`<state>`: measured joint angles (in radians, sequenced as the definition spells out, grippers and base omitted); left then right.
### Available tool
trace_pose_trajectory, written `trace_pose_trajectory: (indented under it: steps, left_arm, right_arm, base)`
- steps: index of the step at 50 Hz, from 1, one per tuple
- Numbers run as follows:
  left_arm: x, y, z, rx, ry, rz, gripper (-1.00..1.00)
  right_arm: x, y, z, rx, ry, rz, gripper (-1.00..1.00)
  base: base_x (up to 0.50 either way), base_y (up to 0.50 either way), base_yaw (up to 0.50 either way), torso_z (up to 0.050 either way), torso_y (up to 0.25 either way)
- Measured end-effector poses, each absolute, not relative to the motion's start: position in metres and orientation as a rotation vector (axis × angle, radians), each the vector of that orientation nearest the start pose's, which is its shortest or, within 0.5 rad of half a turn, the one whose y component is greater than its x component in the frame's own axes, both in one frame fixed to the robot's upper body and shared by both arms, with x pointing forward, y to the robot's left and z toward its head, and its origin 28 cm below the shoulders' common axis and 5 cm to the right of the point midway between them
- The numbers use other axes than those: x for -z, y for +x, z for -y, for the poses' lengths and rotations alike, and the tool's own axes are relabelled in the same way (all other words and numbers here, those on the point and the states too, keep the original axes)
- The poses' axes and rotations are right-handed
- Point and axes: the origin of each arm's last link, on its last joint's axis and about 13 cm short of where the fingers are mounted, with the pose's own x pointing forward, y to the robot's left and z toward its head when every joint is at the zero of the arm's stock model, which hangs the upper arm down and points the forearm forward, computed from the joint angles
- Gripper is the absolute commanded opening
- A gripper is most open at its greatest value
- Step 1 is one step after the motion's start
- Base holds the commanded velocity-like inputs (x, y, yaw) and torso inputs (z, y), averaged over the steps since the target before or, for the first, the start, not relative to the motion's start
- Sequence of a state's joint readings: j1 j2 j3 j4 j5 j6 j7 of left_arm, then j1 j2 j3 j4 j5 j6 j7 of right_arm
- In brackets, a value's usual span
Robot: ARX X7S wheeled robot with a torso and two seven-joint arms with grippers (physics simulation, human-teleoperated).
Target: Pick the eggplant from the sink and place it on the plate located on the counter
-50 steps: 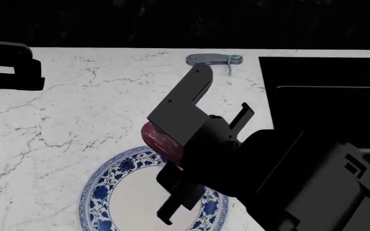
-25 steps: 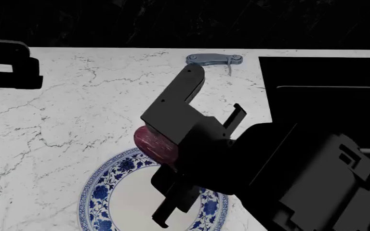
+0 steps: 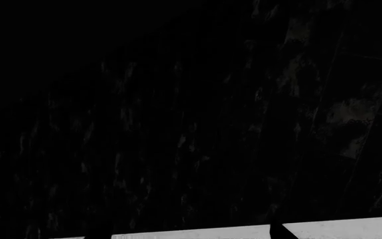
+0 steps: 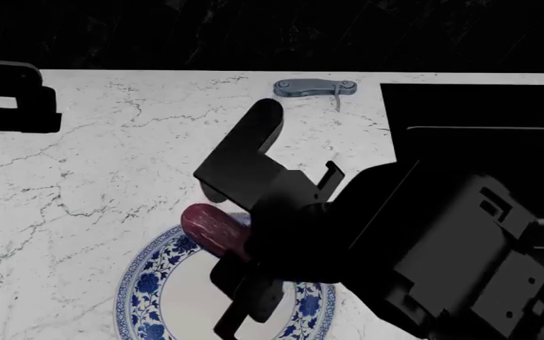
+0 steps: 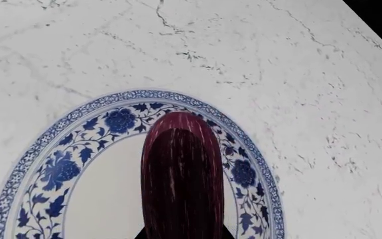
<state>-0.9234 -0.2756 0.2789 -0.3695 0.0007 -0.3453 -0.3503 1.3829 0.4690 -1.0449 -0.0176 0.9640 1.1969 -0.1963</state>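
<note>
The eggplant (image 4: 210, 228) looks dark red-purple and juts out of my right gripper (image 4: 227, 239), which is shut on it. It hangs over the far rim of the plate (image 4: 154, 283), a round white plate with a blue floral rim on the marble counter (image 4: 111, 163). In the right wrist view the eggplant (image 5: 181, 174) points across the plate (image 5: 58, 167) from the gripper (image 5: 181, 235); its stem cap is hidden. The black sink (image 4: 480, 120) lies at the right. My left gripper (image 4: 12, 95) is a dark block at the left edge, its jaws unclear.
A grey metal fixture (image 4: 314, 87) lies on the counter near the back edge, left of the sink. A dark wall runs behind the counter. My right arm (image 4: 442, 255) covers the plate's right side and the sink's near corner.
My right gripper has moved left and down with the eggplant, from just beyond the plate's far rim to over the rim. The left arm has not moved.
</note>
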Motion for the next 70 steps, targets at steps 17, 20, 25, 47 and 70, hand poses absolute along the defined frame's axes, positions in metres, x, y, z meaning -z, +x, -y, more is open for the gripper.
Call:
trace_pose_trajectory:
  steps: [17, 20, 25, 47, 70]
  left_arm:
    - [-0.190, 0.379, -0.260, -0.362, 0.357, 0.229, 1.00]
    - [-0.190, 0.380, -0.260, -0.362, 0.358, 0.228, 1.00]
    - [-0.189, 0.380, -0.260, -0.363, 0.358, 0.227, 1.00]
    - [-0.189, 0.380, -0.260, -0.363, 0.357, 0.226, 1.00]
    - [-0.189, 0.380, -0.260, -0.363, 0.357, 0.226, 1.00]
  right_arm:
    - [-0.236, 0.328, 0.081, -0.874, -0.601, -0.637, -1.00]
    - [-0.234, 0.329, 0.081, -0.877, -0.602, -0.646, -1.00]
    - [-0.230, 0.330, 0.080, -0.881, -0.604, -0.661, -1.00]
    - [-0.221, 0.333, 0.080, -0.881, -0.617, -0.709, -1.00]
    - [-0.225, 0.335, 0.079, -0.866, -0.638, -0.711, 1.00]
  base:
    - [0.00, 0.00, 0.00, 0.000, 0.000]
    - [0.00, 0.00, 0.00, 0.000, 0.000]
    - [0.00, 0.00, 0.00, 0.000, 0.000]
    - [0.00, 0.00, 0.00, 0.000, 0.000]
    - [0.00, 0.00, 0.00, 0.000, 0.000]
